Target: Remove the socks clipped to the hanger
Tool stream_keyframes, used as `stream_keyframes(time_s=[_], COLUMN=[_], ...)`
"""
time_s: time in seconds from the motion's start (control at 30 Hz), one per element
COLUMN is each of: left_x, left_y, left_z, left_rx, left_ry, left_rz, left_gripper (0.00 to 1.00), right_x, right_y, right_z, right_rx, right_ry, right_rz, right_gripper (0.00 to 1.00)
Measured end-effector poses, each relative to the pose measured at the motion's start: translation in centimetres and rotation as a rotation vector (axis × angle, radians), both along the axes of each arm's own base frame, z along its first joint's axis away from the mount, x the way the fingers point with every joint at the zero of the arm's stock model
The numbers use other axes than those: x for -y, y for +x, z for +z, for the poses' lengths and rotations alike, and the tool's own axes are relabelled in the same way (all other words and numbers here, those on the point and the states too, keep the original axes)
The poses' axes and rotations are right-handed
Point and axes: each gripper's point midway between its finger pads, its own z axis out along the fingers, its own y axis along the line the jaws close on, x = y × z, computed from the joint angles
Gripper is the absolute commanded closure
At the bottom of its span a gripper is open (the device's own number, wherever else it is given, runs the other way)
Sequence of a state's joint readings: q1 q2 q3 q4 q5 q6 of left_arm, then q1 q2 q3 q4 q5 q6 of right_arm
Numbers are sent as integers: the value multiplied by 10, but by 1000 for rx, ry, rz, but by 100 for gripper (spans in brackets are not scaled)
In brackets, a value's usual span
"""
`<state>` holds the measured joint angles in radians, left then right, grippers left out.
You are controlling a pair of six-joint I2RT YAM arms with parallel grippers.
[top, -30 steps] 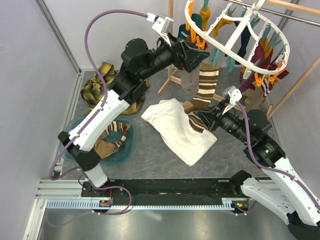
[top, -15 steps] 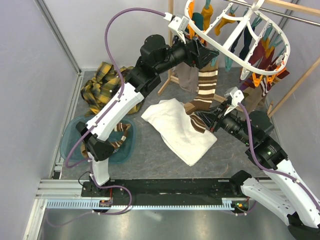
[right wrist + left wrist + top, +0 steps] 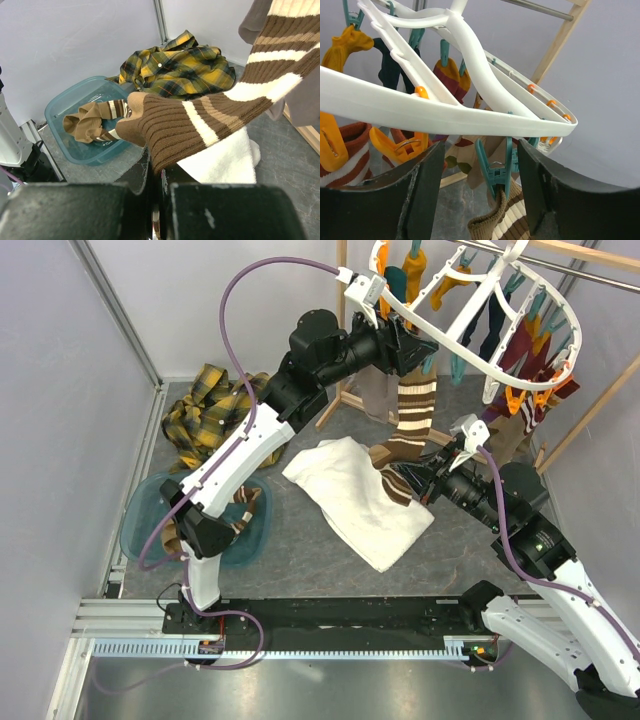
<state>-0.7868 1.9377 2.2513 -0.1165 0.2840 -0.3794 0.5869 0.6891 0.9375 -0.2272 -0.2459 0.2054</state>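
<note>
The white oval hanger (image 3: 470, 302) hangs at the top right with several socks clipped under it. A brown, cream-striped sock (image 3: 413, 410) dangles from a teal clip (image 3: 496, 172) on the hanger rim (image 3: 445, 116). My left gripper (image 3: 480, 150) is open just under the rim, one finger on each side of that clip and the sock cuff (image 3: 495, 220). From above, the left gripper (image 3: 412, 352) sits against the ring's near edge. My right gripper (image 3: 156, 167) is shut on the toe end of the same striped sock (image 3: 200, 120), high over the towel (image 3: 400, 480).
A teal basin (image 3: 140, 530) at the left holds a striped sock (image 3: 228, 512). A yellow-black plaid shirt (image 3: 210, 410) lies behind it. A white towel (image 3: 355, 498) is spread mid-table. The wooden rack frame (image 3: 343, 360) stands behind the hanger, with maroon and mustard socks (image 3: 520, 352) clipped farther right.
My left arm moved down and to the right until its gripper reached the hanger rim, and its jaws narrowed around the teal clip. The right gripper kept its hold on the sock toe.
</note>
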Motion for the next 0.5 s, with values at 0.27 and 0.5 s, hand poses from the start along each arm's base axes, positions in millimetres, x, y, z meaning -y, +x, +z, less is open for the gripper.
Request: stream_keyframes(time_s=[0.27, 0.5], left_x=[4, 10], left_y=[-1, -3], left_z=[0, 0], left_rx=[7, 4], left_ry=[-3, -14], left_rz=[-18, -51], left_gripper=[34, 85], right_x=[1, 2], right_y=[1, 2], right_z=[0, 0], right_rx=[1, 0], right_ry=[1, 1], right_rz=[-7, -16], right_gripper=[96, 96])
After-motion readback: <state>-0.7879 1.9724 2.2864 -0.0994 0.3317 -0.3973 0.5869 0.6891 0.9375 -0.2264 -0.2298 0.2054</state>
